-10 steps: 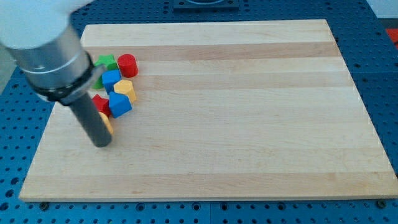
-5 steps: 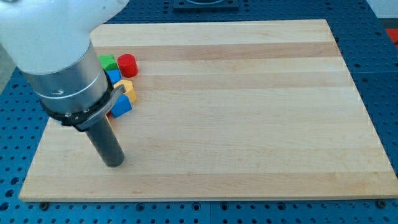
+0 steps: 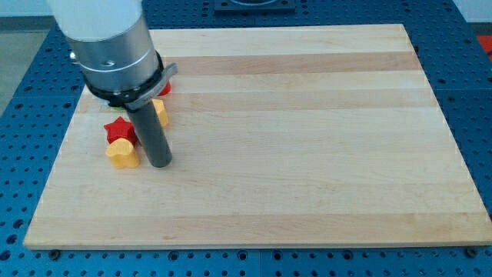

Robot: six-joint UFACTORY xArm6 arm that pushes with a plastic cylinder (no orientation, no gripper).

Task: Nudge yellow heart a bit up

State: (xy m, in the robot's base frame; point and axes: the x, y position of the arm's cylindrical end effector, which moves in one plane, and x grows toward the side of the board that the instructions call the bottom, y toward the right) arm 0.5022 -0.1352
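Note:
The yellow heart (image 3: 121, 153) lies near the board's left edge, just below a red star (image 3: 119, 128). My tip (image 3: 160, 162) rests on the board just to the right of the yellow heart, a small gap apart. The arm's grey body hides most of the other blocks above; a yellow block (image 3: 161, 112) and a bit of a red block (image 3: 164, 87) peek out beside the rod.
The wooden board (image 3: 307, 138) lies on a blue perforated table. The block cluster sits at the board's upper left, largely covered by the arm.
My tip has moved right and then up, from just below the cluster to the heart's right side. The arm now covers the blue and green blocks; the red star and yellow heart show.

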